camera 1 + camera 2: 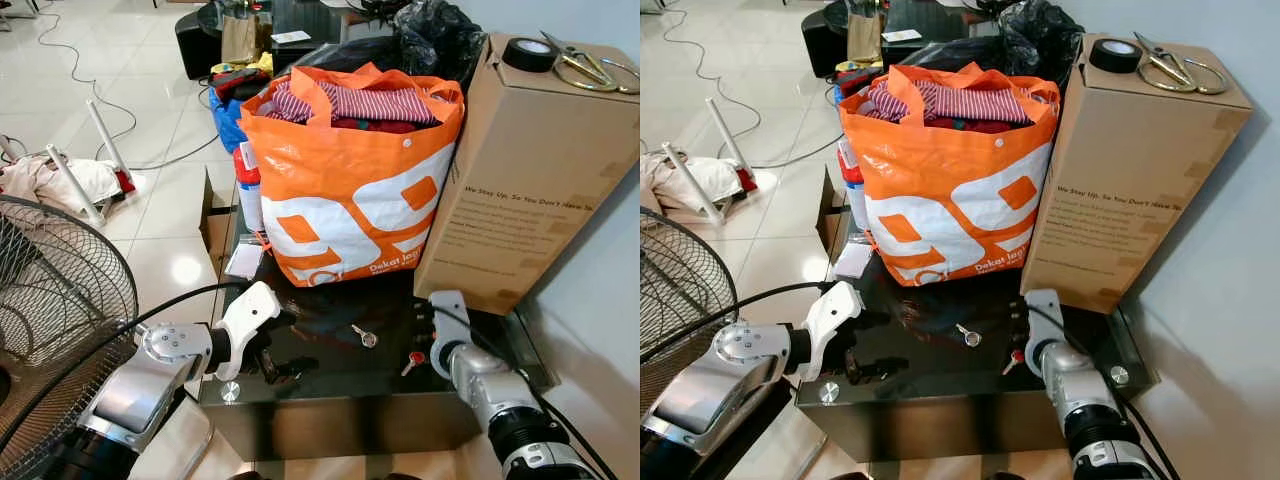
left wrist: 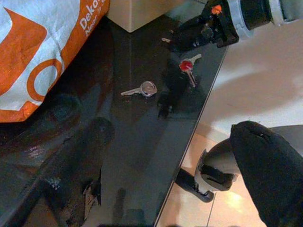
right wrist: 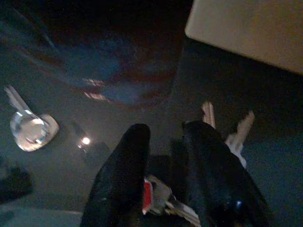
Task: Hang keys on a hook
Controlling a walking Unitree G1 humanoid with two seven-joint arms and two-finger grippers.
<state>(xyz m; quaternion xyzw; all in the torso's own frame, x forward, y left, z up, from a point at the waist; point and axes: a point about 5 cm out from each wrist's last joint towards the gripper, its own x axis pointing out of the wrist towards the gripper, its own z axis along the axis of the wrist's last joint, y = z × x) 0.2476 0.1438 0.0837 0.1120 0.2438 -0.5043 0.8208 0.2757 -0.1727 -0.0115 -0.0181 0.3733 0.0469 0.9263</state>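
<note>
A silver key (image 1: 364, 336) lies alone on the black glass table (image 1: 330, 385). To its right is a bunch of keys with a red head (image 1: 413, 361), by the table's front edge. My right gripper (image 1: 424, 318) is low over that bunch. In the right wrist view its two black fingers (image 3: 125, 175) stand close together on the keys (image 3: 150, 195), and two pale blades (image 3: 239, 130) stick out past them. My left gripper (image 1: 266, 358) hovers at the table's front left, open and holding nothing, with its fingers (image 2: 270, 170) spread wide.
An orange shopping bag (image 1: 350, 190) full of clothes and a tall cardboard box (image 1: 520, 170) stand at the back of the table. Tape (image 1: 530, 53) and scissors (image 1: 590, 68) lie on the box. A wire fan (image 1: 50, 300) stands at my left. Cables lie on the tiled floor.
</note>
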